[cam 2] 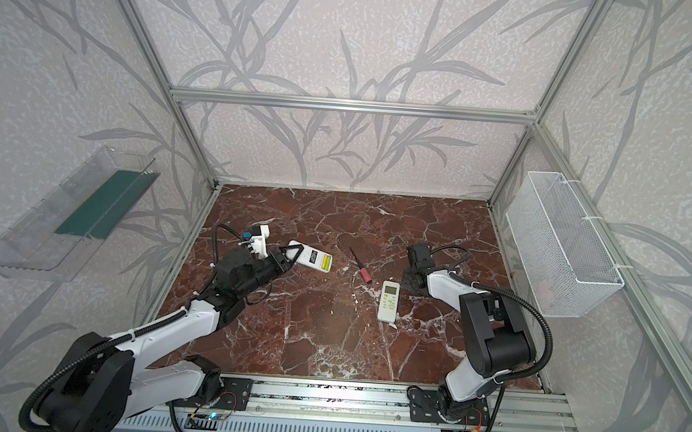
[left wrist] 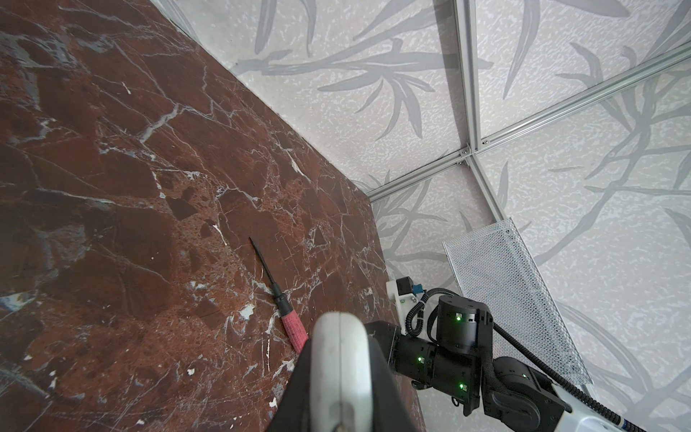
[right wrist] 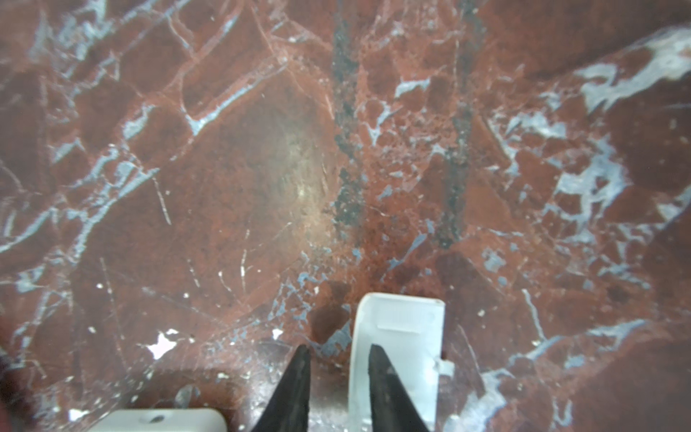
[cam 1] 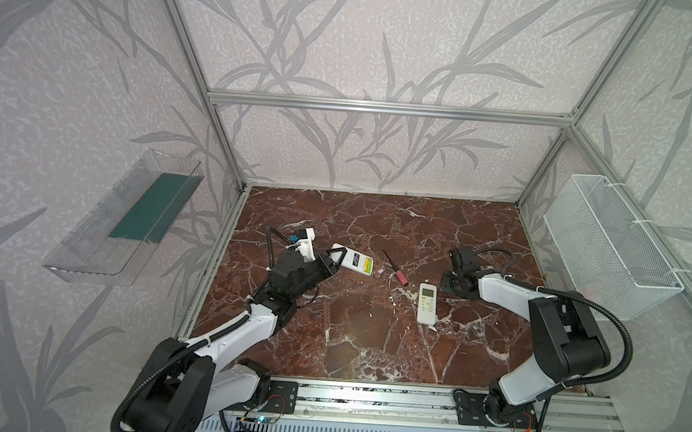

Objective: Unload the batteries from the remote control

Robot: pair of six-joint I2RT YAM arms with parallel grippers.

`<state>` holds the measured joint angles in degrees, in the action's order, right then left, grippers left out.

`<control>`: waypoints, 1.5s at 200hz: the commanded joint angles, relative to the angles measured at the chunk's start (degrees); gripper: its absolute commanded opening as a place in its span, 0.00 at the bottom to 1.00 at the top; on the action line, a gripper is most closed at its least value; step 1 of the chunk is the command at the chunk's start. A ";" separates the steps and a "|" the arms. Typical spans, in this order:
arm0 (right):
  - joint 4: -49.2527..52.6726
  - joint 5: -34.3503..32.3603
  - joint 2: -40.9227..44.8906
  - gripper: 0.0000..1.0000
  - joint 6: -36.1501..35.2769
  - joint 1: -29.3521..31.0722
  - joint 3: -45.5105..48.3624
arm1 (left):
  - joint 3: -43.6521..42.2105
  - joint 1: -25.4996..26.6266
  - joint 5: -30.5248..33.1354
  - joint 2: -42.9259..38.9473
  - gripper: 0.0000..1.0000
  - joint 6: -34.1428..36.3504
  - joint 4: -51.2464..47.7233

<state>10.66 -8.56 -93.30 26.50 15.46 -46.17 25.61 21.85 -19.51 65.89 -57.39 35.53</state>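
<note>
Left gripper (cam 1: 335,260) clamps the remote control (cam 1: 353,260) left of the screwdriver (cam 1: 395,269), batteries (cam 1: 368,265) in its bay. Right of the screwdriver, past a second remote (cam 1: 427,304), right gripper (right wrist: 338,353) stands slightly parted, empty, over a white cover (right wrist: 402,325).

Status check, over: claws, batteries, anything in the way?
Left claw shut on remote. Right claw open at white cover. Batteries seated in remote. Screwdriver lies apart, nothing blocking.

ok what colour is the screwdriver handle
The screwdriver handle is pinkish red with a black collar toward the shaft, clearest in the left wrist view.
</note>
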 commanded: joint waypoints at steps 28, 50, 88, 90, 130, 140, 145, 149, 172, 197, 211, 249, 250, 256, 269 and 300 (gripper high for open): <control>-1.21 7.07 4.67 0.37 -8.29 0.20 -1.08 | -0.45 -0.22 -0.52 -0.55 0.00 1.90 0.18; -1.77 10.87 7.57 0.41 -12.26 1.29 -1.10 | -0.36 -0.22 -0.87 -0.43 0.00 1.97 -0.20; -6.81 20.52 13.00 0.47 -19.00 5.54 0.64 | 0.05 -0.22 -2.55 0.11 0.00 2.52 -0.19; -6.93 20.78 13.12 0.47 -19.28 5.72 0.64 | 0.03 -0.22 -2.62 0.16 0.00 2.47 -0.24; -13.65 23.24 17.36 0.60 -29.97 16.25 1.71 | 1.11 -0.22 -5.72 0.35 0.00 3.17 -0.13; -14.19 22.91 18.02 0.66 -31.48 18.41 1.17 | 1.50 -0.22 -6.54 0.32 0.00 3.62 -0.27; -14.34 23.00 18.31 0.68 -32.02 19.04 0.82 | 1.68 -0.22 -6.82 0.31 0.00 3.81 -0.57; -14.40 23.26 18.49 0.69 -32.40 19.59 0.47 | 1.89 -0.22 -7.07 0.25 0.00 3.94 -0.87; -14.78 26.59 18.98 0.78 -34.98 21.27 -1.54 | 2.76 -0.23 -9.08 0.25 0.00 4.66 -1.56; -14.44 28.62 18.29 0.81 -39.25 23.65 -4.01 | 3.56 -0.22 -11.46 0.25 0.00 5.62 -2.14; -13.88 29.10 16.95 0.82 -41.28 24.80 -5.54 | 3.71 -0.22 -12.41 0.20 0.00 5.88 -2.38; -10.80 30.72 12.23 0.82 -43.13 26.26 -10.93 | 4.24 -0.22 -14.66 0.66 0.00 5.93 -2.44; -10.80 30.72 12.23 0.82 -43.13 26.26 -10.93 | 4.30 -0.22 -14.72 0.70 0.00 5.90 -2.46; -10.36 30.66 11.48 0.82 -43.24 26.58 -11.81 | 4.37 -0.24 -15.07 0.69 0.00 5.88 -2.52; -9.83 30.71 10.11 0.82 -43.62 27.04 -13.14 | 4.54 -0.18 -15.44 0.88 0.00 5.91 -2.65; -6.16 29.41 5.96 0.82 -45.06 28.16 -17.42 | 4.74 -0.18 -16.18 1.12 0.00 6.10 -2.60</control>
<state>0.36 21.06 -84.66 -16.47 42.57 -59.75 28.05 21.85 -33.54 66.87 -52.03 31.55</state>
